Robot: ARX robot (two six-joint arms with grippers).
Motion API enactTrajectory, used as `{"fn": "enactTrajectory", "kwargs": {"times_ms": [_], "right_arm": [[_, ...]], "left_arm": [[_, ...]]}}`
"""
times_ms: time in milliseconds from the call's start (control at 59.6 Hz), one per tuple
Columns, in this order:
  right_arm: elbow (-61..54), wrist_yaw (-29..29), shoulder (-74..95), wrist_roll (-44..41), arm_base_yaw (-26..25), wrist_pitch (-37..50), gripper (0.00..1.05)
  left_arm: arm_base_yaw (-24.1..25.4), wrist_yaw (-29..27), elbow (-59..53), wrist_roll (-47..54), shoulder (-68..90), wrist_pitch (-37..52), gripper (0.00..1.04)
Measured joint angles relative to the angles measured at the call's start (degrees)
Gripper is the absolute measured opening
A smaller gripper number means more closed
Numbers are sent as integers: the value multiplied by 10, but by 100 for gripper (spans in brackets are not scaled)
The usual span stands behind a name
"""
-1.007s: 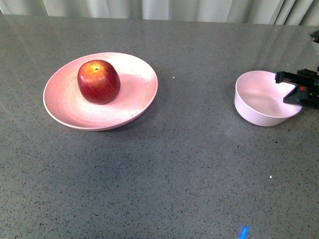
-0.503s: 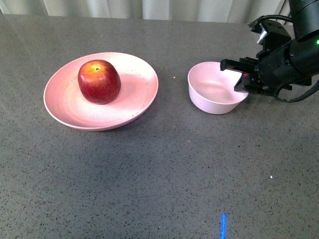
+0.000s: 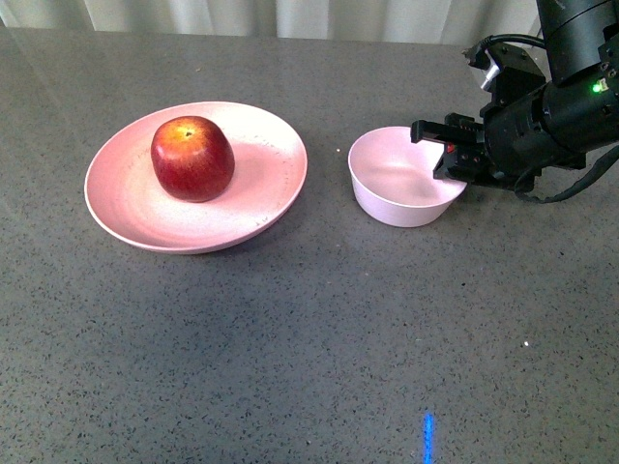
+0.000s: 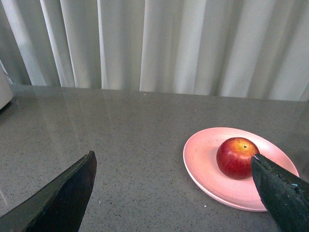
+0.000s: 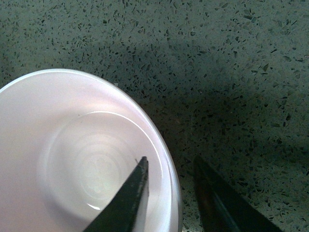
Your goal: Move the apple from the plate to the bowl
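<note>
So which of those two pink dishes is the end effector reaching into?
The small deep bowl: the right end effector straddles its rim. The wide plate holding the apple stands apart, untouched.

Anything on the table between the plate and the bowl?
Nothing: in the front view only bare grey table separates the plate from the bowl.

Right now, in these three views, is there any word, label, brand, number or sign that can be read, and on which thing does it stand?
None: no text can be read in any view.
The apple, the plate and the bowl are plain, with no sticker or print.
The right gripper bears no lettering; above it is only a green light.
The blue streak on the table is light, not a character.
</note>
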Motion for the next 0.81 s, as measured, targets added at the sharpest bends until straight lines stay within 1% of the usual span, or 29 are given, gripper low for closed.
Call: {"fn": "enactTrajectory", "kwargs": {"times_ms": [101,134,185,268,285,403,436,453,486,537,688,721,755,788,805], "right_arm": [[-7,-1,-4,0,-3,11,46],[-10,-1,-6,1,-4,14,50],[-19,-2,-17,3,-7,21,58],[-33,0,-39,2,-12,30,69],[-38,5,-49,0,-14,34,72],[-71,7,-110,-10,-26,60,90],[-88,14,-139,-13,-32,74,96],[-97,20,-155,-14,-36,82,97],[-122,35,-195,-17,-43,102,96],[-154,41,-245,-22,-54,121,96],[-225,67,-362,-32,-72,155,95],[-263,91,-398,-58,-75,226,89],[-294,96,-426,-76,-78,277,84],[-339,96,-467,-96,-83,341,75],[-355,96,-482,-101,-85,358,71]], "left_arm": [[0,0,0,0,0,0,96],[0,0,0,0,0,0,96],[0,0,0,0,0,0,96],[0,0,0,0,0,0,96],[0,0,0,0,0,0,96],[0,0,0,0,0,0,96],[0,0,0,0,0,0,96],[0,0,0,0,0,0,96],[0,0,0,0,0,0,96],[0,0,0,0,0,0,96],[0,0,0,0,0,0,96],[0,0,0,0,0,0,96],[0,0,0,0,0,0,96],[0,0,0,0,0,0,96],[0,0,0,0,0,0,96]]}}
